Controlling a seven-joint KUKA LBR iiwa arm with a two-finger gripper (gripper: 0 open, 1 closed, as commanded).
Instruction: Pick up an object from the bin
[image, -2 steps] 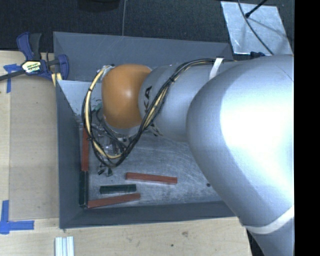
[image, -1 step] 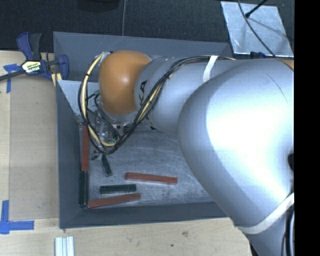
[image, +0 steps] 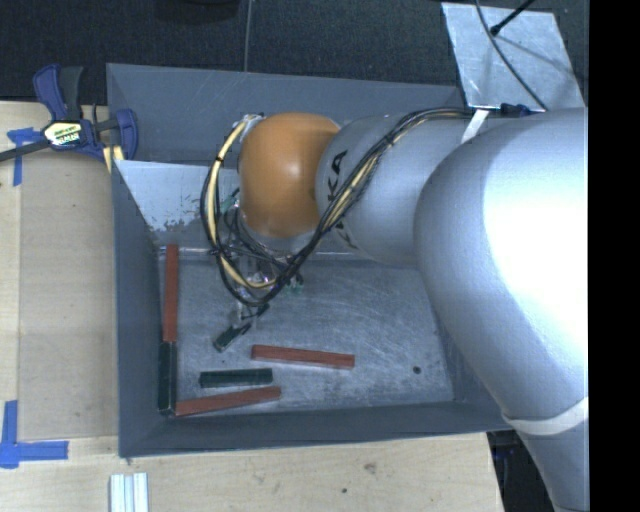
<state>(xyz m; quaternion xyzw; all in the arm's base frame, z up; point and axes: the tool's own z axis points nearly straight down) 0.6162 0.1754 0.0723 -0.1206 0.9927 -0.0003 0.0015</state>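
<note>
Grey bin (image: 135, 320) holds a red stick (image: 302, 357) near the end effector (image: 232, 335), in plain view on the bin floor.

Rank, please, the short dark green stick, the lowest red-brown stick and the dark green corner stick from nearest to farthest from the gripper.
1. short dark green stick, on the floor just below the gripper in the view.
2. lowest red-brown stick, beyond it along the lower wall.
3. dark green corner stick, along the left wall: too close to call against the second.

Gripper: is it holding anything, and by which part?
A dark green stick shows in its fingertips. The gripper is clear of the other dark green stick and the red-brown stick nearby.
</note>
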